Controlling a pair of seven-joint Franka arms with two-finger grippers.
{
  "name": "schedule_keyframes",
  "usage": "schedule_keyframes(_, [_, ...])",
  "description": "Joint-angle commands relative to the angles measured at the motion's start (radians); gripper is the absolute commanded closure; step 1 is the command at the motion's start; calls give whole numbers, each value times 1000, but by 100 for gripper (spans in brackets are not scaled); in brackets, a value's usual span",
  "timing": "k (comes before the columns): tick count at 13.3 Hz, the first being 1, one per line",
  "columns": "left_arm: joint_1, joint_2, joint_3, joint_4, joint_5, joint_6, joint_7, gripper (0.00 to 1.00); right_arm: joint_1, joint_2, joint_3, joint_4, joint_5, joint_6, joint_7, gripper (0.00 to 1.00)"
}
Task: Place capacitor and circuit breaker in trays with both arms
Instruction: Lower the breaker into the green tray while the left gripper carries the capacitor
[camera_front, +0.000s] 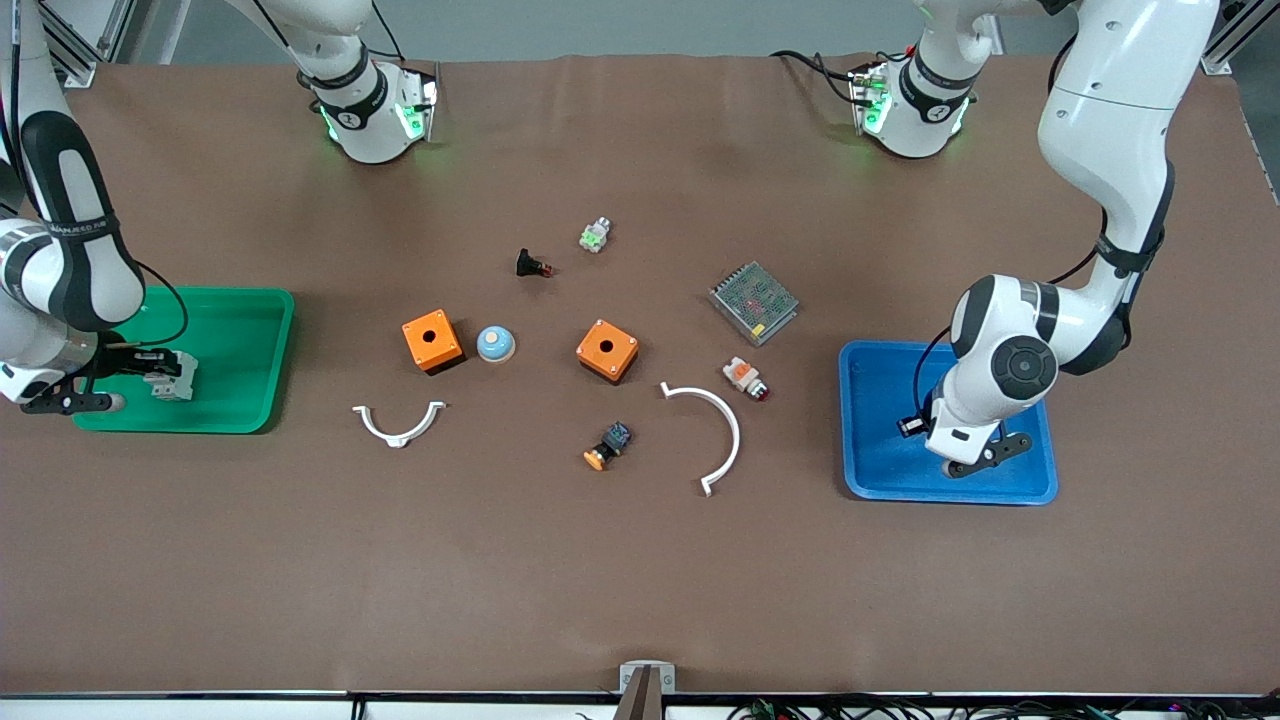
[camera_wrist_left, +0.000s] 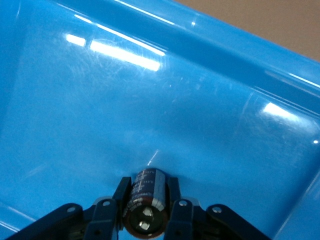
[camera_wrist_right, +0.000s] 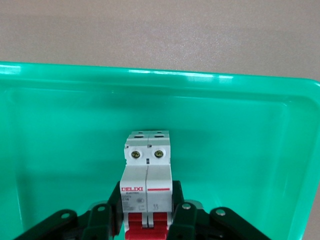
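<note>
Left gripper (camera_wrist_left: 146, 212) low inside the blue tray (camera_front: 880, 470), at the left arm's end of the table. Fingers (camera_wrist_left: 120, 197) narrow, clamped on the capacitor (camera_wrist_left: 146, 207): black cylinder, silvery end facing the wrist camera, gripped on both sides. Tray floor just under the capacitor; contact with it cannot be told.

Right gripper (camera_wrist_right: 146, 215) low over the green tray (camera_front: 250, 400), at the right arm's end of the table. Fingers (camera_wrist_right: 185, 212) closed narrow on the circuit breaker (camera_wrist_right: 147, 187), one on each flank, near its red lever end. White-grey body sticks out past the fingertips toward the tray wall, two screw heads showing. Whether it rests on the tray floor cannot be told.

Between the two grippers, on the bare table and well apart from both: two orange boxes (camera_front: 432, 340), a blue dome (camera_front: 495, 343), two white curved brackets (camera_front: 398, 425), a metal mesh unit (camera_front: 753, 301), a black push-button (camera_front: 530, 265), a white-and-orange button (camera_front: 745, 378)
</note>
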Motion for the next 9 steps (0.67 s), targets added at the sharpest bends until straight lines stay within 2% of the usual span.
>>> schedule_keyframes(1, [5, -26, -9, 4, 16, -5, 21, 0, -21, -51, 20, 7, -13, -46, 4, 2])
schedule_keyframes(4, [6, -130, -9, 32, 16, -40, 111, 0, 26, -164, 26, 86, -13, -264, 16, 2])
schedule_keyframes(7, [9, -182, -12, 200, 15, -213, 189, 0, 105, -298, 26, 93, -13, -372, 50, 2])
schedule_keyframes(9, [8, -201, -12, 340, 4, -360, 315, 0, 181, -368, 26, 93, -13, -459, 190, 2])
